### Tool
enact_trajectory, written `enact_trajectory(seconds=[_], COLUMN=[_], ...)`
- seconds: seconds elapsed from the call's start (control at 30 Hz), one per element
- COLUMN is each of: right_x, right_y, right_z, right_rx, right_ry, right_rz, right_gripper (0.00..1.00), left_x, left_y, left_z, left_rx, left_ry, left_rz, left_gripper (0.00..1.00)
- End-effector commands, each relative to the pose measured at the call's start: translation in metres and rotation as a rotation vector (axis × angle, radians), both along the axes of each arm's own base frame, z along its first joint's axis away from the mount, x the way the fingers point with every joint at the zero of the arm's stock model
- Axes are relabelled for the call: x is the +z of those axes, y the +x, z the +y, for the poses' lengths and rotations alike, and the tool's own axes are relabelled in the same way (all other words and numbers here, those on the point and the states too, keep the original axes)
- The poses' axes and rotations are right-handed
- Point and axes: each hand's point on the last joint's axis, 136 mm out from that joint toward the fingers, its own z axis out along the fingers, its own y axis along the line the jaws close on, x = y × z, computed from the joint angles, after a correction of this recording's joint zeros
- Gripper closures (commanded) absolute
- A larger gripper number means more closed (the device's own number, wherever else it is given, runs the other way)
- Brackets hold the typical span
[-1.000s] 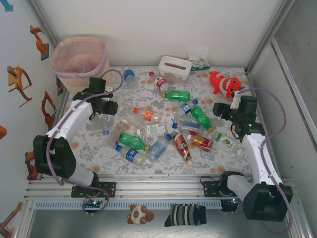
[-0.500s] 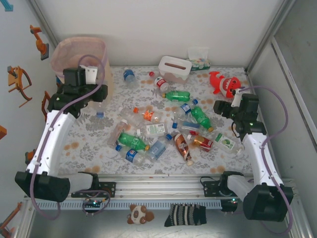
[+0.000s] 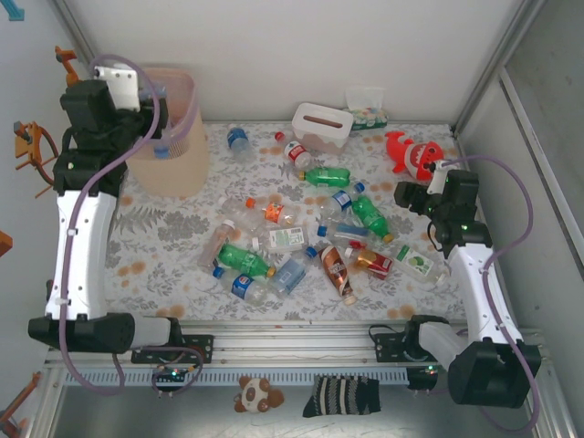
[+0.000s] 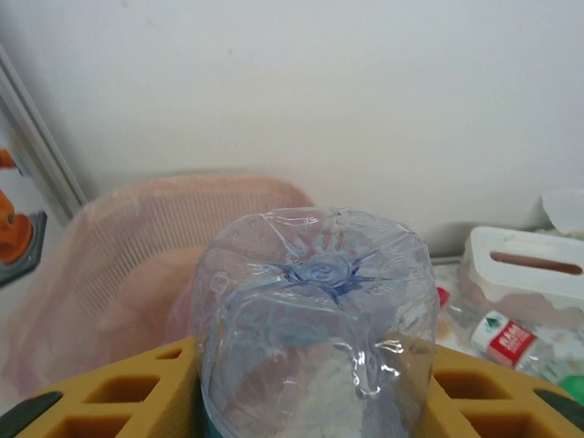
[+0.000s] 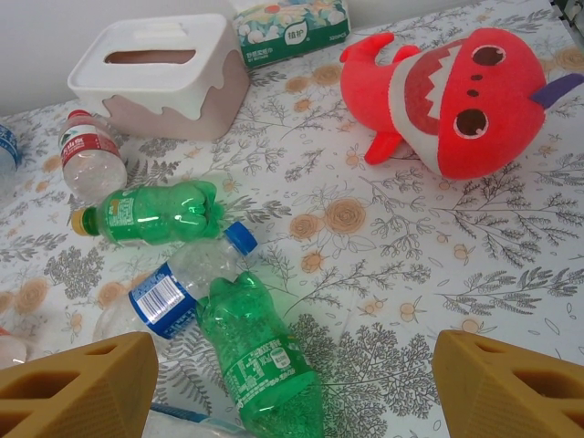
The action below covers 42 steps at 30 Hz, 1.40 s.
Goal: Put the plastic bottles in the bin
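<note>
The left gripper (image 4: 315, 401) pinches a clear bottle (image 4: 315, 301) near the bin (image 4: 109, 246) at far left; the right gripper (image 5: 292, 388) hangs spread above a green bottle (image 5: 260, 360).

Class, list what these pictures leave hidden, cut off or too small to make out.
- Left wrist: the clear bottle in the left pincer blocks the inside of the bin; its cap end is cut off below.
- Top: the left arm covers part of the bin's mouth.
- Right wrist: the bottom edge cuts off the end of the green bottle.
</note>
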Motion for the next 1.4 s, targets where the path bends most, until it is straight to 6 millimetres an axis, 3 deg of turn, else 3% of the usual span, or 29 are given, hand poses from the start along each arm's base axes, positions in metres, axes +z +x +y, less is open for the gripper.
enact_trajectory(seconds=[0.0,0.17,0.4,0.47,0.6,0.73,0.93,1.37], right_x=[0.022,0.025,0.025,0.023,0.021,0.021,0.021,0.009], right_y=[-0.002,-0.004,-0.008,-0.009,-0.01,-0.009,-0.01,-0.013], right_z=[0.0,-0.003,-0.005,-0.005,-0.005,-0.004,-0.004,-0.001], right_rx=[-0.004,-0.013,-0.022,-0.023,-0.021,-0.019,-0.014,0.003], right_ry=[-0.018,-0.03,-0.04,-0.044,-0.041,-0.036,-0.046,-0.043], right_rz=[-0.05,-0.055,-0.052,-0.047,-0.042,-0.041,-0.037,-0.003], right_gripper=[0.22,0.22,0.22,0.22,0.22,0.22,0.22,0.22], left_x=[0.028,0.039,0.015,0.011,0.0,-0.017,-0.059,-0.184], left_y=[0.022,0.056,0.108,0.115,0.121,0.129,0.143,0.178], left_z=[0.005,0.012,0.024,0.018,-0.003,0.004,0.019,0.041], left_rx=[0.024,0.085,0.175,0.19,0.192,0.242,0.307,0.275], left_ry=[0.035,0.06,0.133,0.194,0.331,0.298,0.249,0.066], left_rz=[-0.107,-0.174,-0.164,-0.144,-0.133,-0.069,0.027,0.359], left_gripper=[0.54,0.57,0.59,0.63,0.6,0.6,0.6,0.59])
